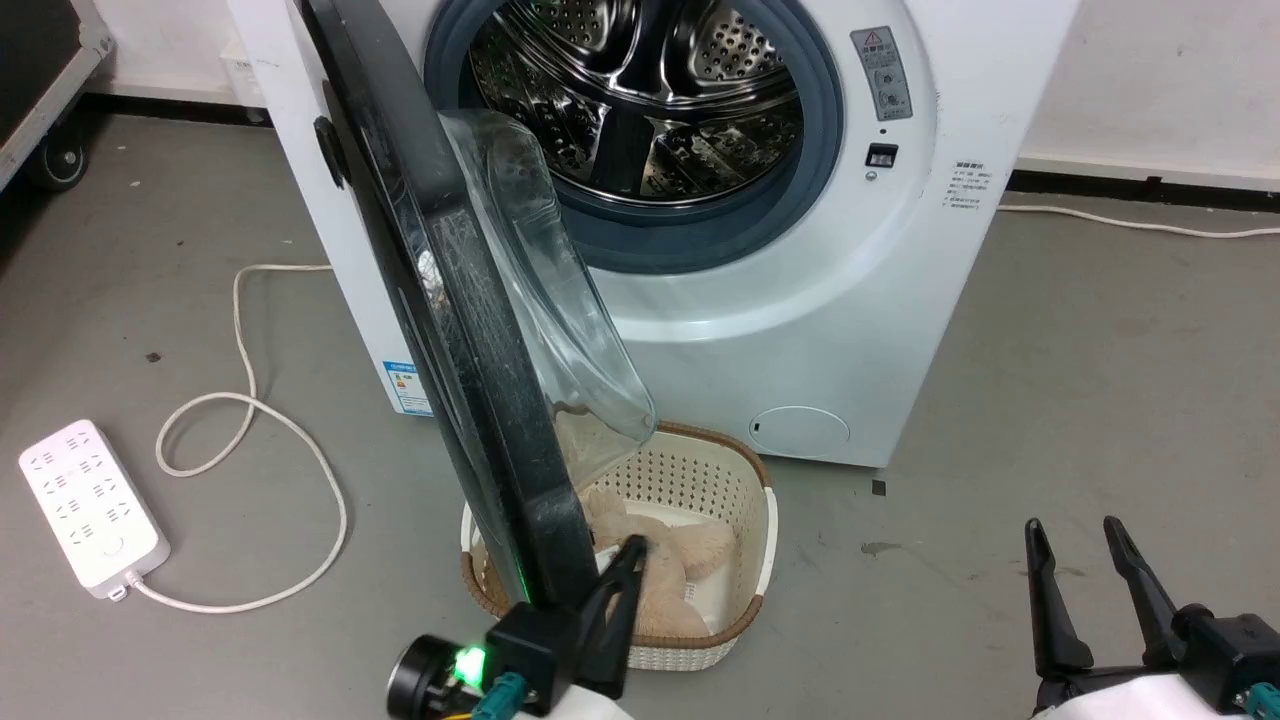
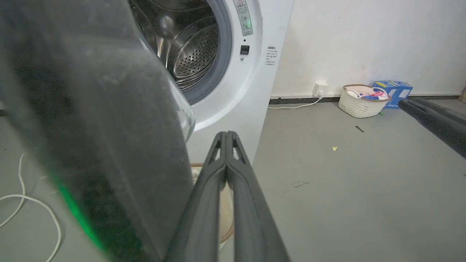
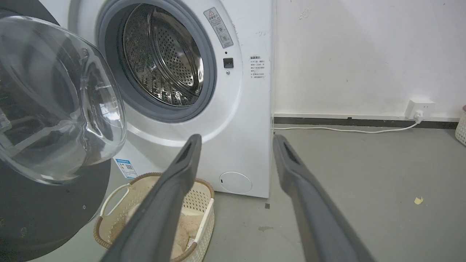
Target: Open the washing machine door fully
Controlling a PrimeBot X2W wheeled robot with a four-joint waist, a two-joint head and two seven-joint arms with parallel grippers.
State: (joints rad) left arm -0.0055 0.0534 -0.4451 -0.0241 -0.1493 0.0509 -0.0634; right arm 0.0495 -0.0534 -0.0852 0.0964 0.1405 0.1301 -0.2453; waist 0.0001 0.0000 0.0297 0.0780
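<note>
Washing machine door (image 1: 430,250) partly open, my left gripper (image 1: 632,550) pressed shut at its near rim, right gripper (image 1: 1075,527) spread and empty, and I could slip off the glossy edge into the basket (image 1: 766,500).

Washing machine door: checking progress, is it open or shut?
Open: the washing machine door stands angled outward, the steel drum exposed behind it.

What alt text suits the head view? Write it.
A white washing machine with its black door swung open, the shut left gripper beside its lower rim. A basket sits below; the open right gripper is lower right.
</note>
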